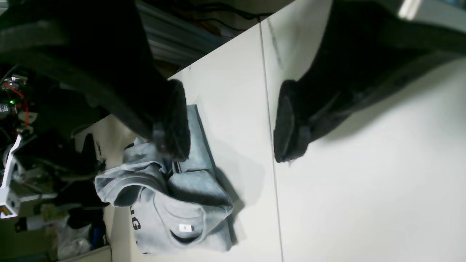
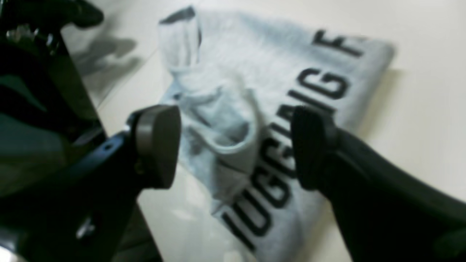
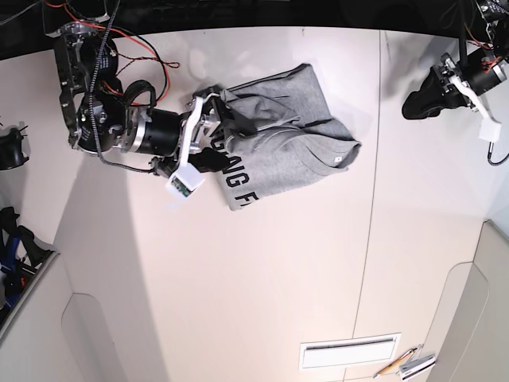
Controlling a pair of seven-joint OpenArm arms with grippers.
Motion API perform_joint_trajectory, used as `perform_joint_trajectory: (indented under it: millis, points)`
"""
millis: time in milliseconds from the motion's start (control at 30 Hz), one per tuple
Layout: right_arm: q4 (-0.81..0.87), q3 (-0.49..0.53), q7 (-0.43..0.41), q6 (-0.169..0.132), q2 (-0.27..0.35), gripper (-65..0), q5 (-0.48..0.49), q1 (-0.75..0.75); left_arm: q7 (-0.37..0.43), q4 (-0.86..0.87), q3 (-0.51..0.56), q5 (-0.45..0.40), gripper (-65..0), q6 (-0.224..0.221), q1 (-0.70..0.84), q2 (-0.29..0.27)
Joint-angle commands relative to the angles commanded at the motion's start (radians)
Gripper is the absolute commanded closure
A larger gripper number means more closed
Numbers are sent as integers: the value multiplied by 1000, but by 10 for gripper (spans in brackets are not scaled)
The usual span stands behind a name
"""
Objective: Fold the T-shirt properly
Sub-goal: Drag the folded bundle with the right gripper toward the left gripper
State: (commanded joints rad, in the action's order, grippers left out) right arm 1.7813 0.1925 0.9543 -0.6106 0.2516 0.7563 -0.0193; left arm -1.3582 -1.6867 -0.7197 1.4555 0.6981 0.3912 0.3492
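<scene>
The T-shirt (image 3: 278, 143) lies bunched and partly folded on the white table at the top middle of the base view, grey with black lettering showing along its lower left edge. My right gripper (image 3: 221, 131) hovers open at the shirt's left edge. In the right wrist view a rumpled sleeve of the T-shirt (image 2: 233, 120) sits between the spread fingers of the right gripper (image 2: 235, 145), and whether they touch it I cannot tell. My left gripper (image 3: 408, 103) stays open far to the shirt's right, empty. The left wrist view shows the left gripper (image 1: 233, 123) open, with the T-shirt (image 1: 174, 203) lying beyond it.
A table seam (image 3: 374, 199) runs top to bottom right of the shirt. A white slotted plate (image 3: 348, 351) and pencils (image 3: 402, 364) lie at the bottom right. A black object (image 3: 11, 148) sits at the left edge. The table edge (image 1: 218, 45) is close behind the shirt.
</scene>
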Motion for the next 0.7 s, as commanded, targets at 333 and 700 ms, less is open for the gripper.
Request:
perform_joint_trajectory:
  millis: [333,700]
  points:
    - [0,141,-56,13,-6,-75,-154,0,0,0,0,0,-397,0,0,0]
    - [3,143,0,11,-41,0,-55,0,0,0,0,14,-397,0,0,0]
